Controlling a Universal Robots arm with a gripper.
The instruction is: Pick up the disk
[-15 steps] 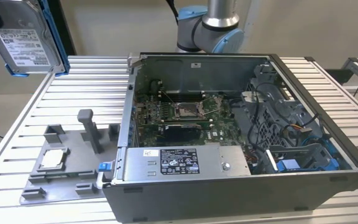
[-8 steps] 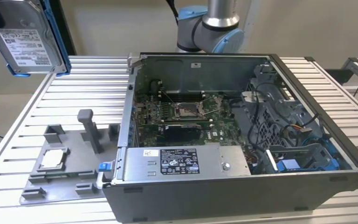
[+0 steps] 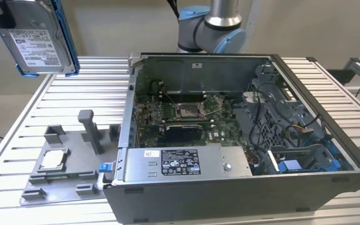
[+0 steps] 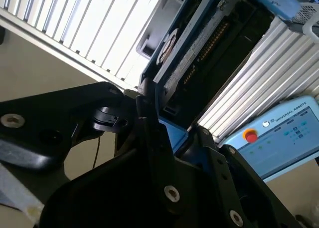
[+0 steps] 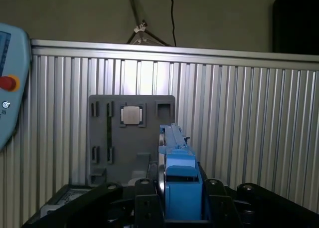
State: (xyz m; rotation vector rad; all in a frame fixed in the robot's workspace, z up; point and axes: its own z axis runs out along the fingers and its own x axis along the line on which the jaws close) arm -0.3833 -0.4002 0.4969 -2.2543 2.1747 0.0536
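Hanging high at the exterior view's left, the disk (image 3: 37, 40) is well clear of the table (image 3: 86, 89). Its white label faces the camera and its blue bracket (image 3: 68, 37) runs down the sides. Below it on the table I see the grey tray (image 3: 73, 173) with the chip (image 3: 52, 158) seated in it. Just right of the tray stands the open case (image 3: 243, 140), and my arm (image 3: 214, 23) rises behind the case.

The first wrist view gives me the grasp itself. The pendant (image 5: 7, 88) is at the picture's left edge, then come the tray and chip on the slats. The disk is seen edge-on, and the gripper (image 5: 178, 193) is clamped on it with a black finger (image 5: 144, 203) pressed against each side of the bracket.

The second wrist view adds the disk's other face (image 4: 199, 53): a circuit-board side running away from the black gripper body, with the pendant's red button further right. Neither wrist view shows me the label, and the exterior view shows a black fingertip against the disk's face.
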